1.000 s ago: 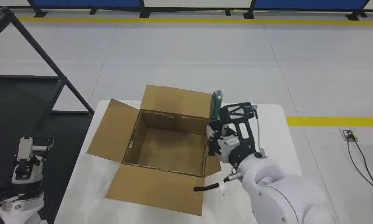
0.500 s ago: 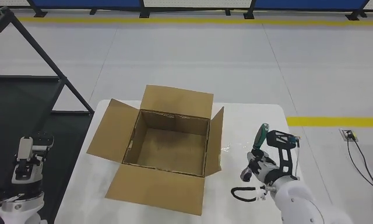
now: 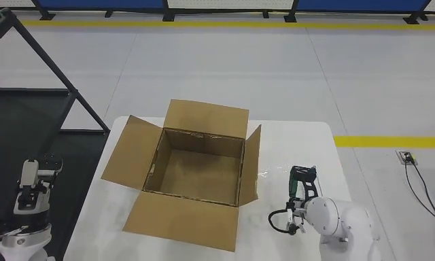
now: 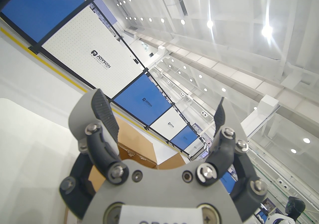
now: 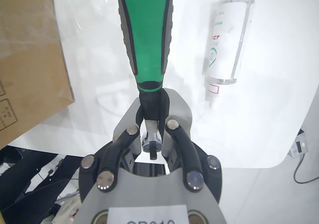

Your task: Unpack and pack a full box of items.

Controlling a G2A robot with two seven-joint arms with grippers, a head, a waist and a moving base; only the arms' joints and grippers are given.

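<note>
An open cardboard box stands empty on the white table, flaps spread outward. To the right of the box, low over the table, my right gripper is shut on the dark neck of a green-handled tool. The right wrist view has the green handle reaching out from the gripper, with a box flap beside it. My left gripper stands open and holds nothing, pointing up beyond the table's left edge; part of the box lies behind it.
A clear plastic bottle with a white label lies flat on the table beside the tool. The table's rounded corner is close to the gripper. A black frame stands to the left of the table.
My right arm carried the green tool from over the box's right wall to the right and down, close to the table. The left arm has not moved.
</note>
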